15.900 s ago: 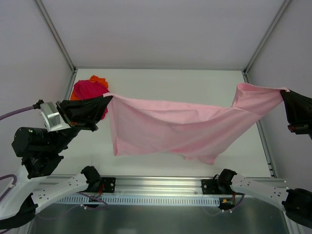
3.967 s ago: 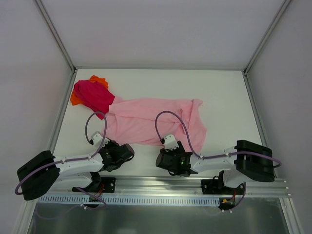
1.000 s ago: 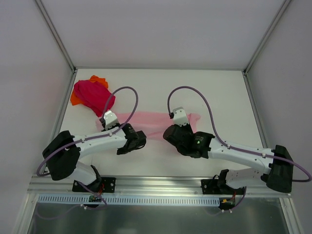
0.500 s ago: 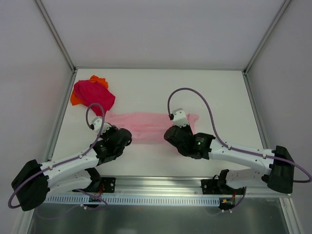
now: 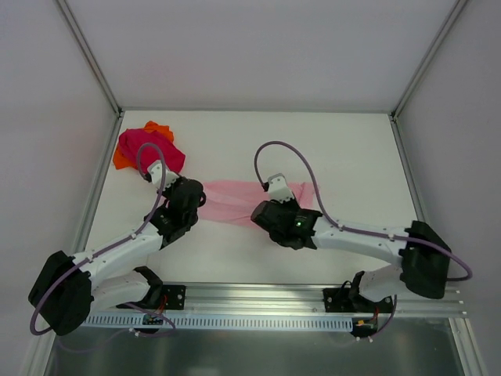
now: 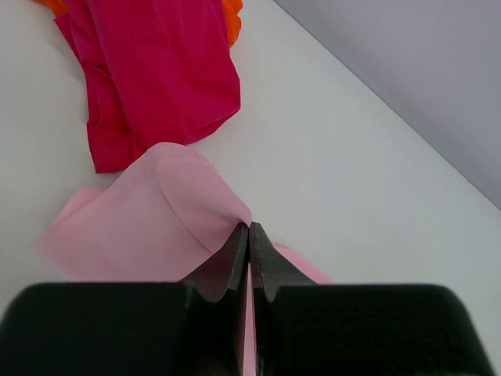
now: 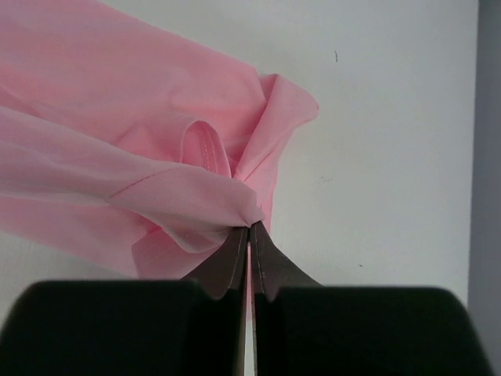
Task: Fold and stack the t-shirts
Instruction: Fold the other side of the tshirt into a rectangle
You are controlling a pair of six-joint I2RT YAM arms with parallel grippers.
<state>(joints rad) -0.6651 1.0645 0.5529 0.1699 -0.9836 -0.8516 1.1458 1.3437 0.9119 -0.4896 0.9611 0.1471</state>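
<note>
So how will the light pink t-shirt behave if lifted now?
Probably floppy: the light pink t-shirt lies bunched in soft folds and would sag between the left gripper and right gripper. Likely light: the cloth looks thin. It might slip from such small pinches.

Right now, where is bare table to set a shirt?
Free: far-right quarter of the table, beyond the light pink t-shirt. Crowded: far-left corner, with magenta t-shirt and orange t-shirt; mid-table, where left hand and right hand pinch the pink one.
</note>
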